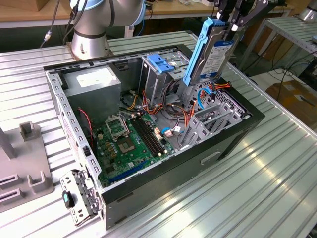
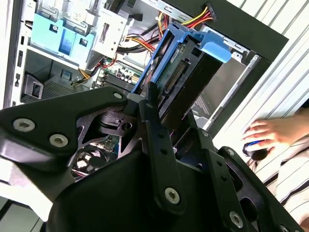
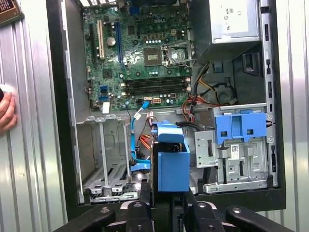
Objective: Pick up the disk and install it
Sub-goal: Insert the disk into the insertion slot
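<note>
One disk (image 1: 214, 55), near upright, pinched at its top end between my jaws, hanging over the open case (image 1: 225, 148).

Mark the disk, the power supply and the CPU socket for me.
disk (image 1: 216, 55): exterior view, on its labelled face.
power supply (image 1: 94, 77): exterior view, on its white label.
CPU socket (image 3: 150, 56): first wrist view, on the socket's middle.

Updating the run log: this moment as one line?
tool | shut on silver-grey hard drive in blue plastic rails | held on end over open black computer case | not yet installed
</note>
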Action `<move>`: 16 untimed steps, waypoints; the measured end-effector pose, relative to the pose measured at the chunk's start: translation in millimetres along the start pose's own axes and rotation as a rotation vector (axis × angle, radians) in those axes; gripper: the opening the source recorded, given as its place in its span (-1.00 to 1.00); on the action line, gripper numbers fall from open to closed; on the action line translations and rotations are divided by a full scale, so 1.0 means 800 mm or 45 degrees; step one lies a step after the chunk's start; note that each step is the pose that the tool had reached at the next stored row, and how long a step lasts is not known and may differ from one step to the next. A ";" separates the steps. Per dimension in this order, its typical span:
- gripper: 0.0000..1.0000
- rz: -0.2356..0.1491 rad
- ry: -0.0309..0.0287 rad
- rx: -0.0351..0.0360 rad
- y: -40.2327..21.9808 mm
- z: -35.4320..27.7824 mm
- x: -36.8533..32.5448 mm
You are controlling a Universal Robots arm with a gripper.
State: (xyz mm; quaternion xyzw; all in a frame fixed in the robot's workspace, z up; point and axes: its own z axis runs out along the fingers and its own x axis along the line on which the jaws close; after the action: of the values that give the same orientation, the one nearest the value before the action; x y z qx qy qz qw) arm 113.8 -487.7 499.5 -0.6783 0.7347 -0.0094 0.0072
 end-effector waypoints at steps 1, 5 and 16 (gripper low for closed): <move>-0.30 0.000 0.0000 0.0000 0.0000 0.0000 0.0000; -0.30 0.000 0.0000 0.0000 -0.0001 0.0000 0.0006; -0.30 0.000 0.0000 0.0000 -0.0004 0.0000 0.0048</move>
State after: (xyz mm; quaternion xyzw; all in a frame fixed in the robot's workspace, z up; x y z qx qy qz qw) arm 113.9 -491.5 499.6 -0.6783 0.7347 -0.0094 0.0072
